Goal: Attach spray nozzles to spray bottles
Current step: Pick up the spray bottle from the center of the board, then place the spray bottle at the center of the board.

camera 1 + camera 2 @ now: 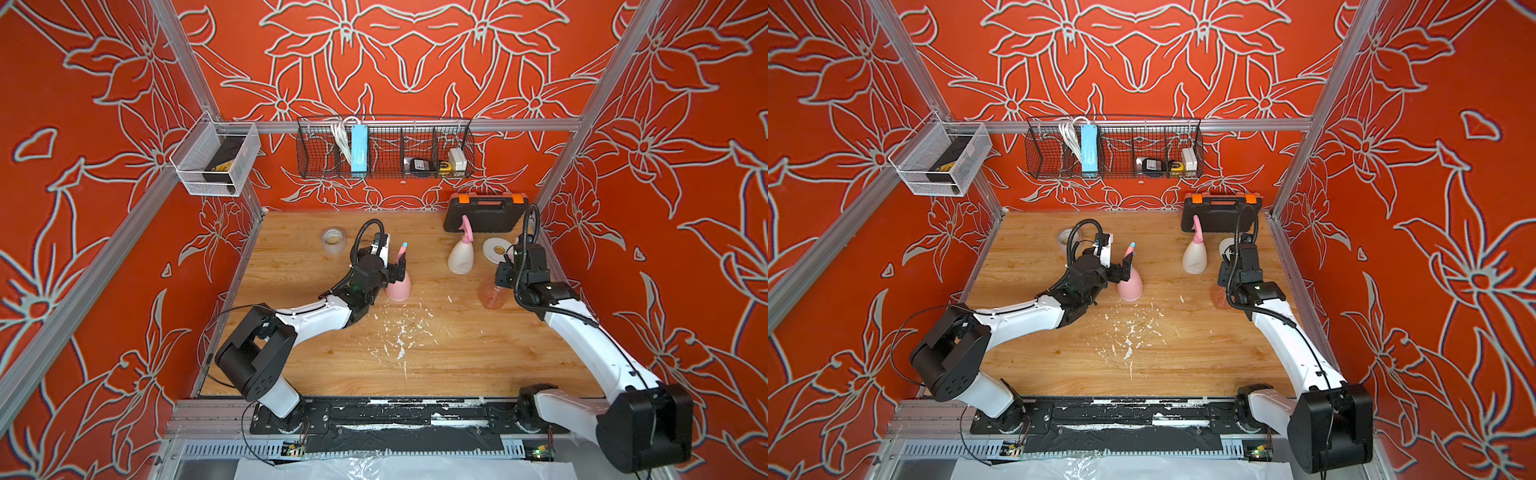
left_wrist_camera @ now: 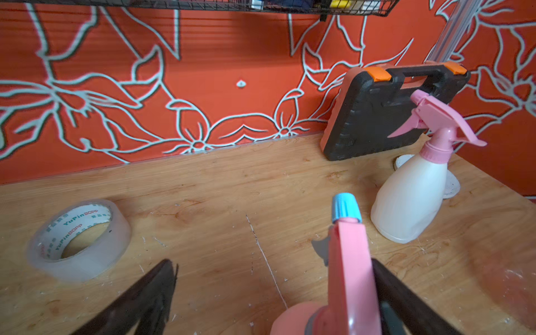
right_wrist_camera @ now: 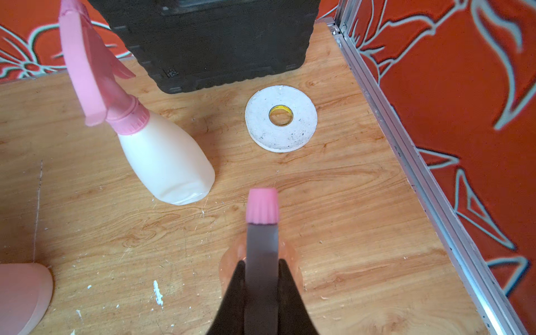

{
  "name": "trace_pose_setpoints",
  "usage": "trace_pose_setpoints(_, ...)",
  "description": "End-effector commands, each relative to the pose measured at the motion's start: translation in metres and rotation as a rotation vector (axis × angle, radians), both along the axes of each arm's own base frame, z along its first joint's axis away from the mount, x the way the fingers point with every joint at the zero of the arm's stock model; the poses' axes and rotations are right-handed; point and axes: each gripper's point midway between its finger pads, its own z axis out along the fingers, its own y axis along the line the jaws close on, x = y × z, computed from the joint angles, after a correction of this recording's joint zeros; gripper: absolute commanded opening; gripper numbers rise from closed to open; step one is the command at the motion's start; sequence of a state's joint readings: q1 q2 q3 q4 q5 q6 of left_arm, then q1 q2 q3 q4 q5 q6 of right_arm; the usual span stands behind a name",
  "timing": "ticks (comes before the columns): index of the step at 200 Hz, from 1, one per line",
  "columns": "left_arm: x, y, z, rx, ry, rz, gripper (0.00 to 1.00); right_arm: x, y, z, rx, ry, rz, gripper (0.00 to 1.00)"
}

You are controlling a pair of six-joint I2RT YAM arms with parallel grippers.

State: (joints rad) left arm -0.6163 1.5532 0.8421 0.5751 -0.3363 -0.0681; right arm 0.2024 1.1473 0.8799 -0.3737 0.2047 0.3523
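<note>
At about eleven o'clock on the wood-grain tabletop (image 1: 457,357) a clear tape roll (image 1: 333,240) lies flat, glossy and hollow, well apart from the work. Near the centre stands the opaque pink bottle (image 1: 398,287), a smooth teardrop with a narrow neck, carrying the pink-and-blue nozzle (image 2: 351,261), whose ribbed blue tip points toward twelve o'clock. The left tool (image 1: 397,269) stands wide, a jaw on either side of that nozzle and holding nothing, which I judge fits a head that already sits on its neck. At one o'clock the cream-white bottle (image 1: 460,257) stands upright by itself, matte and slightly translucent, its all-pink nozzle (image 1: 467,230) seated with a ribbed collar, so it looks finished and needs no support. Behind it a black case (image 1: 484,216) with orange latches leans at the back wall, hard and ridged, and a flat white tape roll (image 3: 280,118), scuffed and disc-like, lies just beside the bottle. At three o'clock the translucent orange bottle (image 1: 493,297) stands near the side rail. The right tool (image 3: 262,271) is narrow, clamped on the flat grey body of the pink-and-grey nozzle (image 3: 262,232) directly over that bottle, probably to press or twist it home; whether the collar is fully seated cannot be told.
</note>
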Motion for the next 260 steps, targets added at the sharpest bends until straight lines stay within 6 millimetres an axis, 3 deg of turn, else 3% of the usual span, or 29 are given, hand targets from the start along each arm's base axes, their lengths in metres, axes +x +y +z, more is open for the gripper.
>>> trace_pose_setpoints(1, -0.001, 0.014, 0.033, -0.035, -0.052, 0.071, 0.98, -0.002, 0.033, 0.031, 0.054, -0.045, 0.088, 0.0)
trace_pose_setpoints(33, -0.006, 0.039, 0.045, -0.108, -0.045, 0.133, 0.98, -0.004, 0.093, 0.063, 0.06, -0.08, 0.23, 0.0)
trace_pose_setpoints(53, -0.01, 0.056, 0.048, -0.114, -0.048, 0.179, 0.98, 0.006, 0.126, 0.079, 0.073, -0.115, 0.304, 0.0)
trace_pose_setpoints(100, -0.014, 0.113, 0.039, -0.113, -0.019, 0.368, 0.98, 0.079, 0.184, 0.086, 0.064, -0.128, 0.389, 0.0)
trace_pose_setpoints(142, -0.02, 0.169, 0.009, -0.091, -0.021, 0.504, 0.98, 0.136, 0.21, 0.073, -0.041, -0.082, 0.411, 0.0)
trace_pose_setpoints(177, -0.035, 0.199, -0.008, 0.068, -0.067, 0.607, 0.97, 0.157, 0.225, 0.055, -0.064, -0.04, 0.443, 0.0)
trace_pose_setpoints(218, -0.039, 0.206, -0.026, 0.126, -0.062, 0.616, 0.97, 0.168, 0.236, 0.021, -0.074, 0.015, 0.466, 0.0)
trace_pose_setpoints(260, -0.037, 0.206, -0.037, 0.189, -0.047, 0.603, 0.97, 0.169, 0.237, 0.008, -0.083, 0.039, 0.467, 0.01)
